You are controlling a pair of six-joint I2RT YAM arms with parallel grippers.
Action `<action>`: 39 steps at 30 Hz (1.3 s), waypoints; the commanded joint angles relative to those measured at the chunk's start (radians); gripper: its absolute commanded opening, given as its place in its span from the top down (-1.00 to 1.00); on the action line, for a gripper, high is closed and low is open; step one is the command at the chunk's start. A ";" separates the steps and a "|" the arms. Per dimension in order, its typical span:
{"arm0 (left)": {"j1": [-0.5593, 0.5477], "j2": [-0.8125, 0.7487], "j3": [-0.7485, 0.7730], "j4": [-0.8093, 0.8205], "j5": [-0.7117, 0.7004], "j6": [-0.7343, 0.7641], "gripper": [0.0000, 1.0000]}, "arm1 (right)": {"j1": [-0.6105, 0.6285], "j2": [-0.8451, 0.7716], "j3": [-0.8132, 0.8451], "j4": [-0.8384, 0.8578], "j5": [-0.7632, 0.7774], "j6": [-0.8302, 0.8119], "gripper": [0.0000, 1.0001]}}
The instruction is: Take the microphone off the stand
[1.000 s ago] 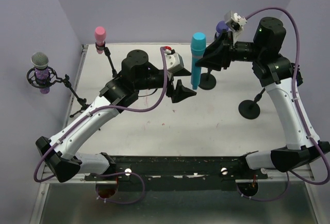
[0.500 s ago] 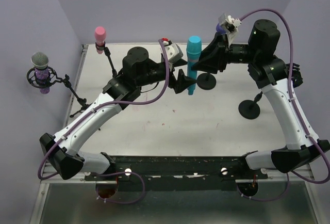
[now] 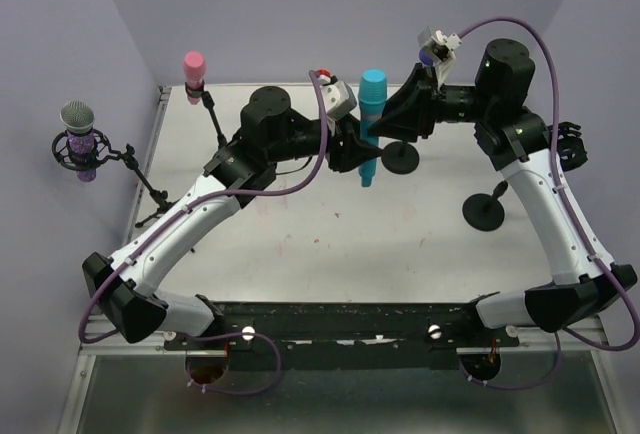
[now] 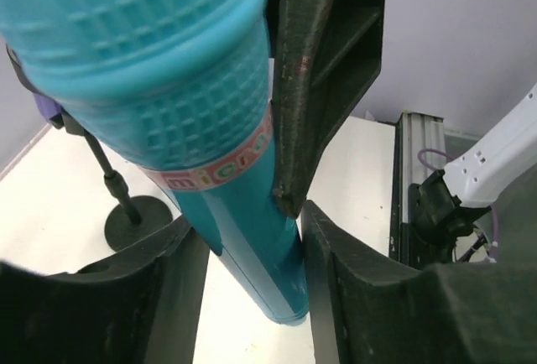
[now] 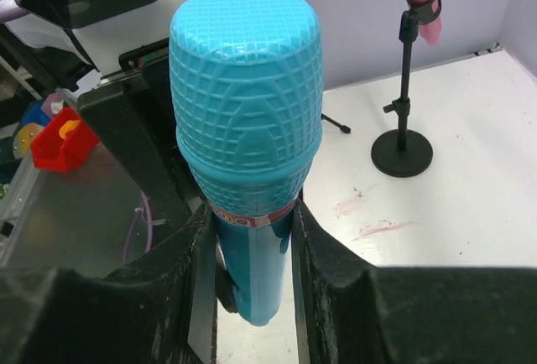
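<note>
Teal microphone [image 3: 370, 119]: head up with a slight lean, just left of the round stand base [image 3: 401, 158] and above the bench [image 3: 330, 244]. Its lower end hangs free and touches nothing that shows.
Right gripper [image 5: 250, 247]: the jaws are closed on the microphone's body just under the head, one finger on each side. It looks to be carrying the weight.
Left gripper [image 4: 252, 288]: on the side of the microphone away from the stand base. Its jaws flank the handle lower down, close enough to seem in contact. I cannot tell whether they are pressing.
Stand base: sits on the bench, its stem partly behind the right gripper. Its stem top and clip are hidden.
Done: judging by the free lower end, the microphone appears to be already out of its holder and lifted clear.
Left to do: probably a handover or a shared carry, then moving the microphone away from the stand base and setting it down.
Risk: if the right jaws let go before the left have a firm hold, the smooth handle could slip.
Others: the pink microphone [image 3: 193, 64] and grey microphone [image 3: 77, 117] are on their own stands, well to the left of the stand base.
</note>
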 commanded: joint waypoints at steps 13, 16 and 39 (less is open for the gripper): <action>0.096 -0.080 -0.049 -0.162 0.001 -0.081 1.00 | 0.014 -0.102 -0.050 -0.345 0.248 -0.239 -1.00; 0.131 -0.103 -0.114 -0.355 0.010 -0.054 1.00 | 0.015 -0.160 -0.097 -0.397 0.305 -0.249 -1.00; 0.283 -0.385 -0.775 -0.927 -0.413 1.254 1.00 | 0.014 -0.198 -0.164 -0.492 0.432 -0.374 -1.00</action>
